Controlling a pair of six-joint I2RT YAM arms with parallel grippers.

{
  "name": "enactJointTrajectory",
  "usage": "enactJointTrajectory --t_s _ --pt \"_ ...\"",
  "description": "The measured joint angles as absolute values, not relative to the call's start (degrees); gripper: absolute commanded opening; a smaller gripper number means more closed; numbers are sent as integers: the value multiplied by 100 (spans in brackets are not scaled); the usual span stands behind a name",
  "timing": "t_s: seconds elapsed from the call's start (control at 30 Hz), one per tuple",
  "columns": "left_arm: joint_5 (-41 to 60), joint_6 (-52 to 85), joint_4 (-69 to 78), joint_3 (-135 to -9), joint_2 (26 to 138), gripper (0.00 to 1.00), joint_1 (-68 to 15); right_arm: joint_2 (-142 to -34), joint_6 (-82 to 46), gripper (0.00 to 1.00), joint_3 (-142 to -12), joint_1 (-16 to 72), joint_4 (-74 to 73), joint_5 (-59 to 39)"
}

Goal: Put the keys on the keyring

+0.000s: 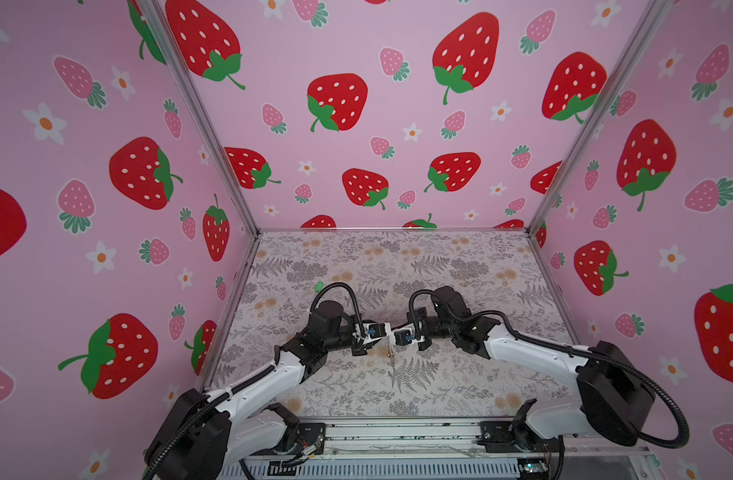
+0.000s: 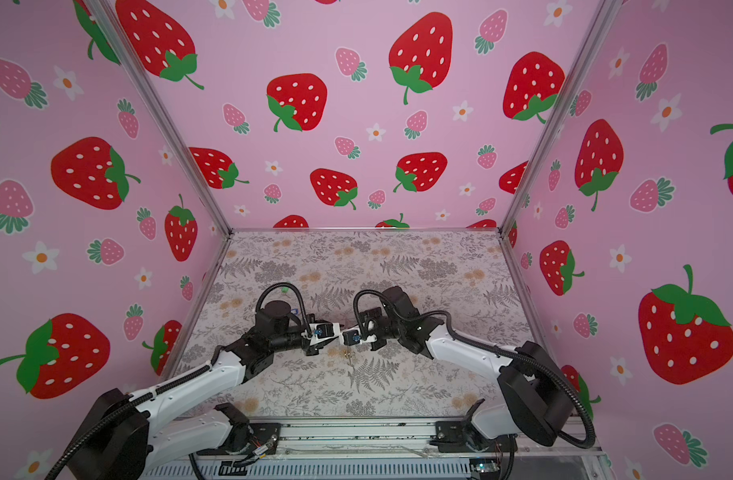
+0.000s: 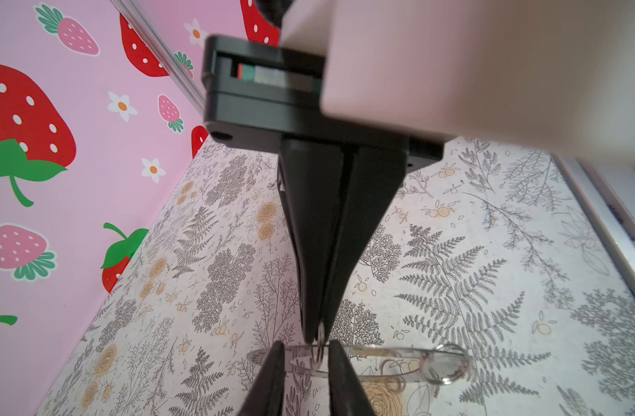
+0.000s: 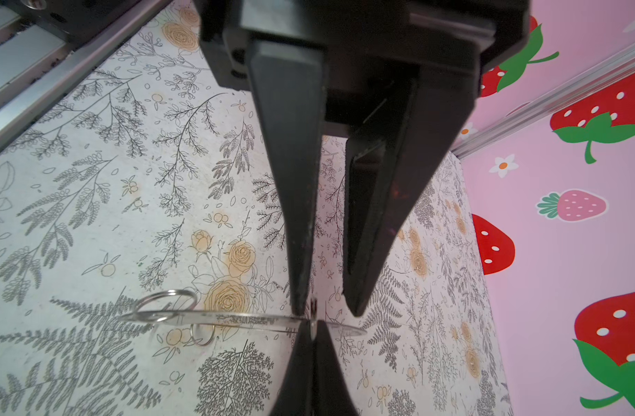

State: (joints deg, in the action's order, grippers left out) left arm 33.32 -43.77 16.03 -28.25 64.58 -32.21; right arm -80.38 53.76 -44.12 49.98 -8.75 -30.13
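- The keyring [image 4: 244, 318] is up off the table [image 1: 460, 270], in the middle, between the tips of the two grippers.
- The right gripper [image 3: 318, 335] is pinched tight on the keyring's rim, just where a tiny loop sits.
- The left gripper [image 4: 327, 309] has its jaws a little apart, one on each side of the rim. It squeezes nothing that shows.
- The green key [image 1: 319, 286] lies far on the left, well apart from the keyring. The blue key cannot be found for sure.
- The right gripper holds only a thin edge with its very tips, so the keyring may slip out and fall.
- The tips almost touch, so a push from the left gripper may knock the keyring loose.
- The small rings [image 4: 164, 291] on the rim may get in the way.
- No words can be read. The blue round stickers [image 1: 372, 331] on both grippers are too small.
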Motion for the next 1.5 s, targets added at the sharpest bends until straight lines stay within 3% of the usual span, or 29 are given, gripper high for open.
enactJointTrajectory --t_s 0.37,0.7,0.77,1.1,1.5 --pt "3516 -4206 1708 -2781 6517 22 -3221 -7852 5059 0 -4112 4998 -1205 -3179" --pt "3662 -4217 1754 -2762 6578 7 -3221 -7848 4952 0 -4077 4980 -1284 -3157" --pt "3671 -4237 1737 -2762 6578 0 -3221 -7848 4934 1 -4077 4980 -1286 -3155" --pt "3752 -4268 1737 -2762 6578 0 -3221 -7780 4801 31 -3966 4974 -1367 -3151" --pt "4187 -3872 1837 -2757 6571 0 -3111 -6980 3994 26 -3033 4884 -2001 -3094"
